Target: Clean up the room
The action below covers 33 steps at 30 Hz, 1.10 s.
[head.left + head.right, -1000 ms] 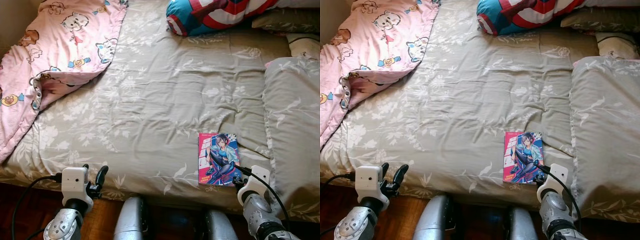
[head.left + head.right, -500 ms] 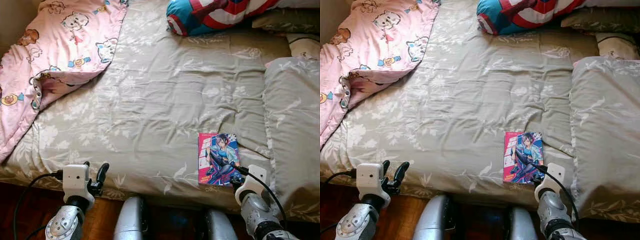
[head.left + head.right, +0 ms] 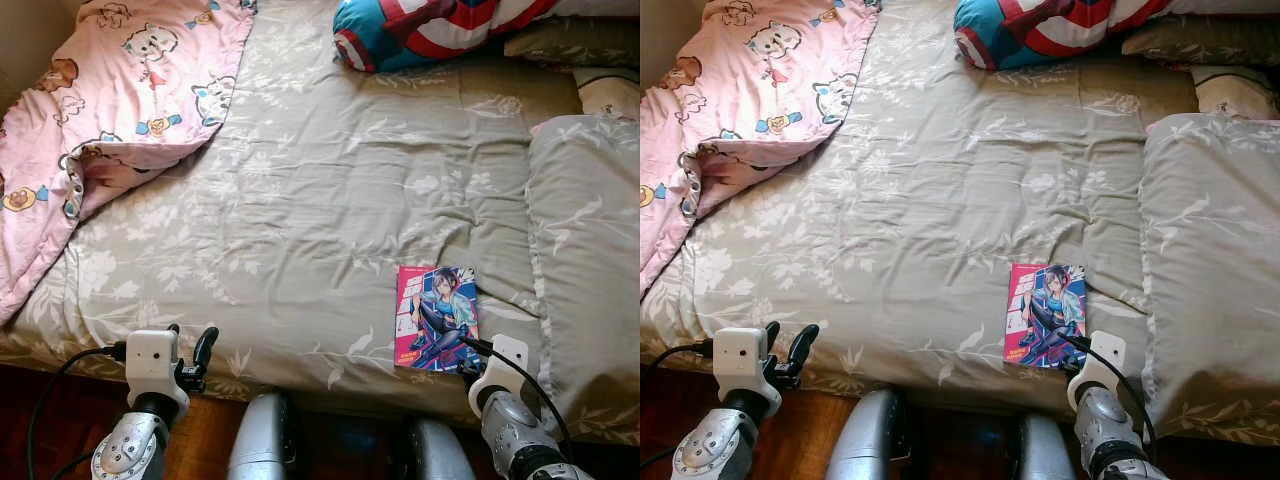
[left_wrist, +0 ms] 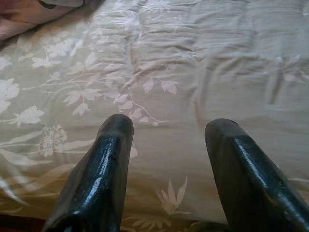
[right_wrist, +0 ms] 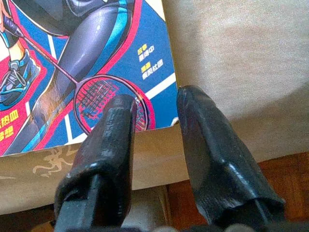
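Lying flat on the grey floral bedspread [image 3: 300,200], a pink-and-blue comic book [image 3: 436,318] sits near the bed's front edge, beside a grey pillow [image 3: 585,250]. The right gripper [image 5: 154,108] hovers at the book's near corner, fingers slightly parted, one fingertip over the cover. The left gripper [image 4: 169,128] is spread wide over bare bedspread.
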Motion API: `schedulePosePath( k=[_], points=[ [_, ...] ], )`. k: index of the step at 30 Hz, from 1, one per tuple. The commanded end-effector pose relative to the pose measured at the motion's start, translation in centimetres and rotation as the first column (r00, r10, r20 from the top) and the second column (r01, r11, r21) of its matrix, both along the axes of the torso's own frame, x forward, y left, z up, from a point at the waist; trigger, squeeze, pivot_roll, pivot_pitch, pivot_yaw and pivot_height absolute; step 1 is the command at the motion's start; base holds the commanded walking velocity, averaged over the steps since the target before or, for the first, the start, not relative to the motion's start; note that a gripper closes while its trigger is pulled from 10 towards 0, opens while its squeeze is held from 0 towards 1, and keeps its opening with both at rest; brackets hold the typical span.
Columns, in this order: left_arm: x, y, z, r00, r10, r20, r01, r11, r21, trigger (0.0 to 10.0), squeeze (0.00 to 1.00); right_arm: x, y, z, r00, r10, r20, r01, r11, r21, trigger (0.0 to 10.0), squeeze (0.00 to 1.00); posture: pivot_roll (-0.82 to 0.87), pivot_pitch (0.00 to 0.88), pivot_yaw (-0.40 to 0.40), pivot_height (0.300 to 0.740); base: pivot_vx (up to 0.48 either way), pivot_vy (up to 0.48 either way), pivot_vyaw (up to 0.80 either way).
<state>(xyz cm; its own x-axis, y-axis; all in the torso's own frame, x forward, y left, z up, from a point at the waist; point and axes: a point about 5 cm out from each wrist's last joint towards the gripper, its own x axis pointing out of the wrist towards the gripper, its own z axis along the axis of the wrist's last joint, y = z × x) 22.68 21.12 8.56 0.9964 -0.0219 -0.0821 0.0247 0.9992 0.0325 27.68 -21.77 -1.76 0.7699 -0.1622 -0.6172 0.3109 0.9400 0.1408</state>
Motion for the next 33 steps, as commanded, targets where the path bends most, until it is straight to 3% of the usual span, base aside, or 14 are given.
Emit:
schedulePosePath(
  k=[1, 12, 22, 33],
  points=[
    [-0.7, 0.2, -1.0, 0.999, 0.009, -0.044, -0.008, 1.0, 0.015, 10.0, 0.0, -1.3, 0.5, -1.2, 0.998, 0.005, -0.062, -0.005, 1.0, 0.013, 10.0, 0.0, 0.15, 0.297, 0.08, 0.656, 0.0, 0.0, 0.0],
    [-0.1, -0.1, -1.1, 0.999, 0.003, -0.041, -0.003, 1.0, 0.008, 10.0, 0.0, -0.7, 0.0, -0.6, 1.0, -0.022, -0.022, 0.022, 1.0, 0.001, 10.0, 0.0, 0.13, 0.28, 0.077, 0.656, 0.0, 0.0, 0.0],
    [0.7, -0.5, -1.5, 0.999, 0.003, -0.035, -0.004, 1.0, -0.007, 10.0, 0.0, 0.2, -1.1, 1.0, 0.981, -0.117, 0.155, 0.123, 0.992, -0.026, 10.0, 0.0, 0.1, 0.255, 0.061, 0.656, 0.0, 0.0, 0.0],
    [1.6, -1.2, -2.1, 1.0, 0.022, -0.017, -0.023, 0.999, -0.039, 10.0, 0.0, 0.8, -0.1, 2.4, 0.951, 0.007, 0.309, 0.029, 0.993, -0.111, 10.0, 0.0, 0.06, 0.202, 0.017, 0.656, 0.0, 0.0, 0.0]
  ],
)
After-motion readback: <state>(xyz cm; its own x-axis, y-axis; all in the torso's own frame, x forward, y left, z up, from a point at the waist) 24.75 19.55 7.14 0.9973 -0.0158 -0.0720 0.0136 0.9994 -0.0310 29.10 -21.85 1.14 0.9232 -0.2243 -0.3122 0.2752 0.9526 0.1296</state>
